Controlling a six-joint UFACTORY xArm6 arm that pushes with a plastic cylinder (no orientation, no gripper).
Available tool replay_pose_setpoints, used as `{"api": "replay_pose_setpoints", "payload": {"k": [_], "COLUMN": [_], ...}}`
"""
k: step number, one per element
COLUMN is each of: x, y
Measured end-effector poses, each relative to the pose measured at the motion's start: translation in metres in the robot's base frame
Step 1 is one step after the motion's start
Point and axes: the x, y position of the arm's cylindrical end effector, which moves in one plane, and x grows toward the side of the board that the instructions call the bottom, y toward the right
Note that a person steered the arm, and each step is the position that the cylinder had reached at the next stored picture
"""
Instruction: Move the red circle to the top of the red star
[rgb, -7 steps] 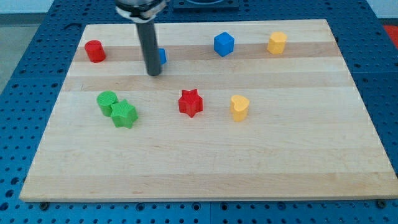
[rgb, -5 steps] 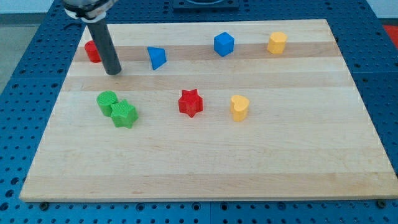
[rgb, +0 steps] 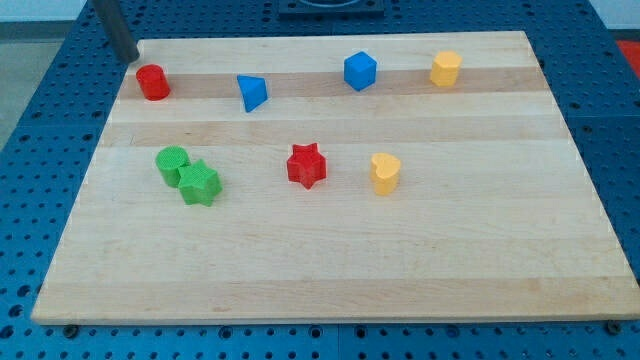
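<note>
The red circle (rgb: 152, 82) sits near the board's top left corner. The red star (rgb: 307, 165) lies near the middle of the board, well to the right and below the circle. My tip (rgb: 127, 57) is at the view's top left, just above and left of the red circle, off the board's corner and apart from the circle.
A blue triangle (rgb: 252, 92) lies right of the red circle. A blue cube (rgb: 360, 71) and a yellow block (rgb: 446, 69) sit along the top. A green circle (rgb: 172, 163) and green star (rgb: 199, 184) touch at left. Another yellow block (rgb: 385, 173) lies right of the red star.
My tip moved left and up, from beside the blue triangle past the red circle to the board's top left corner. No block has moved.
</note>
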Motion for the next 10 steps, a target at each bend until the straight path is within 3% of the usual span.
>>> {"api": "replay_pose_setpoints", "payload": {"k": [2,3,4,5,8,9,10], "x": [0.079,0.068,0.012,-0.009,0.111,0.126,0.108], "y": [0.061,0.072,0.070,0.076,0.136,0.145,0.137]}}
